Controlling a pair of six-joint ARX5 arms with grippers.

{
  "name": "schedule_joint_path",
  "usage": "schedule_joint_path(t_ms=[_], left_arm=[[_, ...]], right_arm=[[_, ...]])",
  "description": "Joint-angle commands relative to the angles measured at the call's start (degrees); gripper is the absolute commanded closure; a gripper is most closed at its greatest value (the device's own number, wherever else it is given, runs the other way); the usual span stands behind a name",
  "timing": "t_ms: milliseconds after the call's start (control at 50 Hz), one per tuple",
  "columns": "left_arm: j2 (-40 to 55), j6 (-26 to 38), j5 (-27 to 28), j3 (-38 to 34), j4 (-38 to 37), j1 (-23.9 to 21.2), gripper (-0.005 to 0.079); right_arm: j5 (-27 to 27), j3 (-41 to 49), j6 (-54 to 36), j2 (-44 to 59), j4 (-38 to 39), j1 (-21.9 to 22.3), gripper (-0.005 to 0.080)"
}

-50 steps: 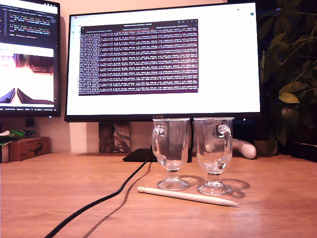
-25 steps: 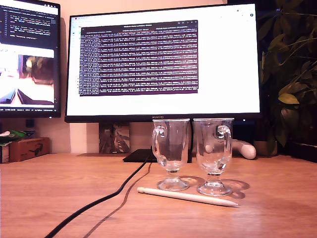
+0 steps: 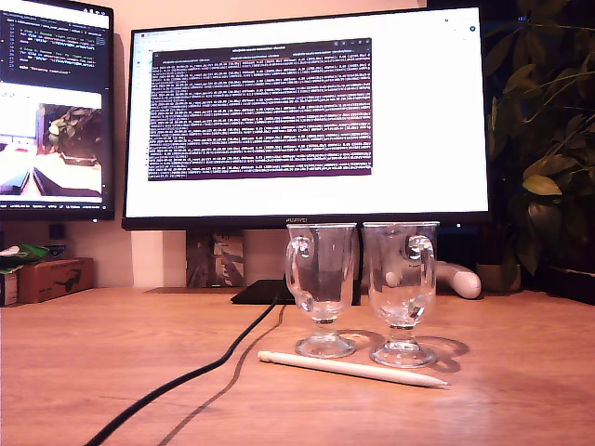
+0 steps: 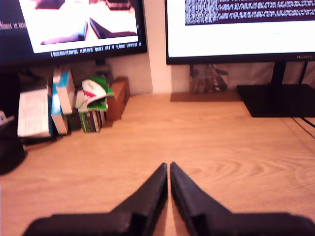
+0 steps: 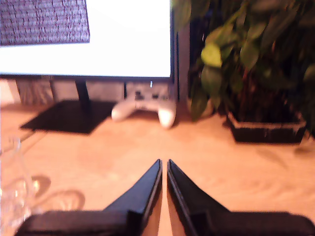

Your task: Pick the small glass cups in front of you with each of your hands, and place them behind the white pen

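Behind the white pen (image 3: 351,368), on the wooden desk (image 3: 84,353), the two small glass cups (image 3: 321,286) (image 3: 402,289) already stand upright side by side, feet close to the pen and handles turned outward, with the black cable (image 3: 186,376) running off toward the desk's front edge. We judge the placing done, so the step in hand is a clean retreat: we should keep both arms low and well apart from the glasses, since a brush against a stem could tip one onto the pen. Our first gripper (image 4: 170,169) has its jaws closed tip to tip on nothing, hovering over bare desk with boxes (image 4: 64,105) stacked by the wall beneath a monitor (image 4: 74,24). Our second gripper (image 5: 164,166) is likewise pinched shut and empty; its view catches a sliver of glass (image 5: 12,191) at the picture's edge, a white game controller (image 5: 143,105) and a potted plant (image 5: 256,73) beyond. Only the exterior view shows both cups whole and the pen, yet neither arm appears there; only the wrist views show the jaws.
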State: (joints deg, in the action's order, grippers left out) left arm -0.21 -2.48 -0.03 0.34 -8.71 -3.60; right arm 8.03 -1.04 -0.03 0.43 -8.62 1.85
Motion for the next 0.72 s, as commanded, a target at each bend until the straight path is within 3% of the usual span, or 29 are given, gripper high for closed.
schedule_joint_path(t_ms=[0, 140, 700], left_arm=[[-0.5, -0.33, -0.04, -1.53, -0.48, 0.07, 0.0761], [-0.5, -3.34, -0.02, -1.49, -3.67, 0.07, 0.0761], [-0.5, -3.37, -0.02, -1.49, -3.5, 0.07, 0.0761]], right_arm=[[-0.04, 0.68, 0.13, -0.31, -0.46, 0.17, 0.0763], [-0.04, 0.66, 0.13, -0.33, -0.37, 0.17, 0.0763], [-0.04, 0.66, 0.13, -0.33, -0.37, 0.17, 0.0762]])
